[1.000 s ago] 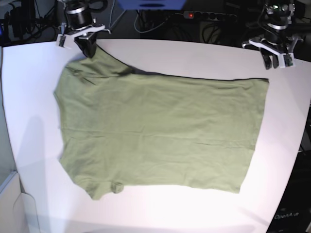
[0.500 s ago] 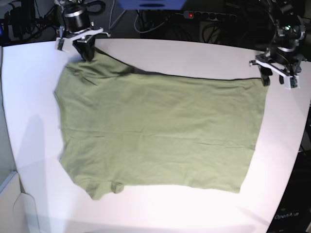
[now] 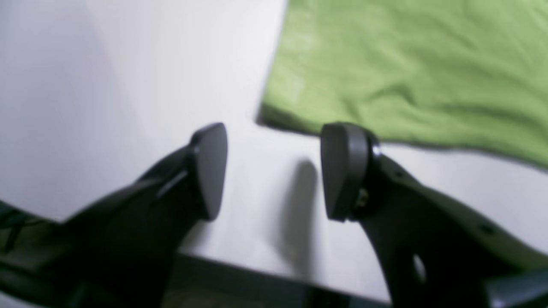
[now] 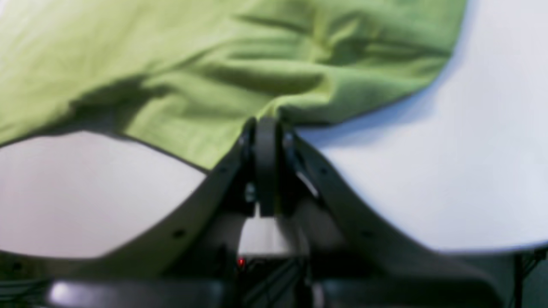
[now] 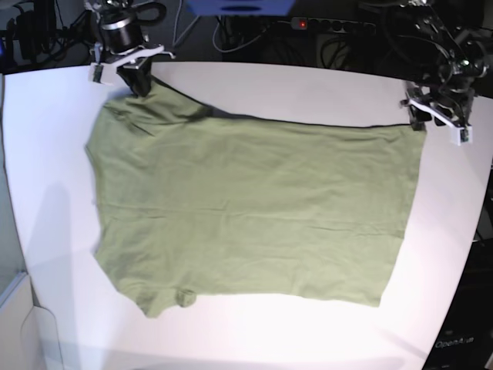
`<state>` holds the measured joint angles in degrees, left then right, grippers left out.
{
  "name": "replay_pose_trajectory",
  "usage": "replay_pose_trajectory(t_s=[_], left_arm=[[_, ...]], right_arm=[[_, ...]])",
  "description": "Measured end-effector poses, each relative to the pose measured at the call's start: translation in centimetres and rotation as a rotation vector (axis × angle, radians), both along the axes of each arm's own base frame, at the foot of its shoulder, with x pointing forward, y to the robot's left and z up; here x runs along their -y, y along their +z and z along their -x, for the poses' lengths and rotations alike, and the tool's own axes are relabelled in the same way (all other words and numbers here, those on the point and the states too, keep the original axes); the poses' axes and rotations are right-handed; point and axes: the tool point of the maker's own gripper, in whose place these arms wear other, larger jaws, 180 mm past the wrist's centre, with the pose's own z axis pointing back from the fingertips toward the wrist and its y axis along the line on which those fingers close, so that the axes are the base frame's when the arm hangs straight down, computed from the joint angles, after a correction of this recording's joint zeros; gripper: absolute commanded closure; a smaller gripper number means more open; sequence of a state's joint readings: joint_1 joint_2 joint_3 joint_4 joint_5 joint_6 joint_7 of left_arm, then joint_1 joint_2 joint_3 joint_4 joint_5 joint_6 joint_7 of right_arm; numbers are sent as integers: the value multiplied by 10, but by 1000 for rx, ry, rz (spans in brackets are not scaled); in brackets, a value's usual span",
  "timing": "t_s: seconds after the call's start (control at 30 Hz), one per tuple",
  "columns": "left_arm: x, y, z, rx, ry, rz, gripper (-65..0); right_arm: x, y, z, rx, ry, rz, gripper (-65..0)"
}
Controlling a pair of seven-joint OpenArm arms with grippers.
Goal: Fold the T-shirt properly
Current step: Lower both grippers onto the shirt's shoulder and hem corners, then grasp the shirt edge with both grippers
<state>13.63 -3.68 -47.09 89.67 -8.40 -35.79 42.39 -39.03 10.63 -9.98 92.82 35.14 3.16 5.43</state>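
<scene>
The olive-green T-shirt (image 5: 246, 208) lies spread flat on the white table (image 5: 308, 89), collar end to the left and hem to the right. At the back left my right gripper (image 5: 140, 82) is shut on the shirt's far sleeve; in the right wrist view its closed fingers (image 4: 266, 141) pinch the cloth edge (image 4: 214, 68), which bunches up around them. My left gripper (image 5: 434, 119) hovers open just off the far right hem corner. In the left wrist view that gripper (image 3: 274, 171) has bare table between its fingers, and the shirt corner (image 3: 274, 113) lies just ahead of them.
Cables and a power strip (image 5: 331, 27) run behind the table's back edge. The table's right edge (image 5: 481, 200) curves close to the left arm. A pale box (image 5: 15, 316) stands at the front left.
My left gripper has swung right and down towards the far hem corner and opened. The right gripper has stayed shut on the sleeve, shifting only slightly.
</scene>
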Motion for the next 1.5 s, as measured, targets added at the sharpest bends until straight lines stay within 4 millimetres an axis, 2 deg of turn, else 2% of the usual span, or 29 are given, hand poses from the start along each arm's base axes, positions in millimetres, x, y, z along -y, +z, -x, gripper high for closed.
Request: replay_pose_trajectory(t_s=[0.27,0.47,0.67,0.73,0.87,0.9,1.0,1.27,1.5], left_arm=[[4,-7,-8,17,9,38,-336],[5,-9,-28,57,25,79,-336],[6,-12,-36,78,34,109,-332],[7,-14,-39,83,37,121,-284],[8,-15,-40,86,42,129,-28],[8,-16,-40,85,42,130,0],[8,-16,-39,84,42,131,-22],[10,-13,-39,65,29,120,-19],[12,-6,-35,40,8,79,-18]], right_arm=[[0,-1,-1,-8,4,-1,-3],[0,0,-4,-2,5,-1,-3],[5,0,-5,-4,16,17,-3],[6,0,-4,-5,17,18,-3],[5,0,-4,-5,18,17,-3],[5,0,-4,-5,18,17,-3],[5,0,-4,-5,18,17,-3],[6,3,-11,5,36,23,-4],[9,29,-30,83,69,47,-6]])
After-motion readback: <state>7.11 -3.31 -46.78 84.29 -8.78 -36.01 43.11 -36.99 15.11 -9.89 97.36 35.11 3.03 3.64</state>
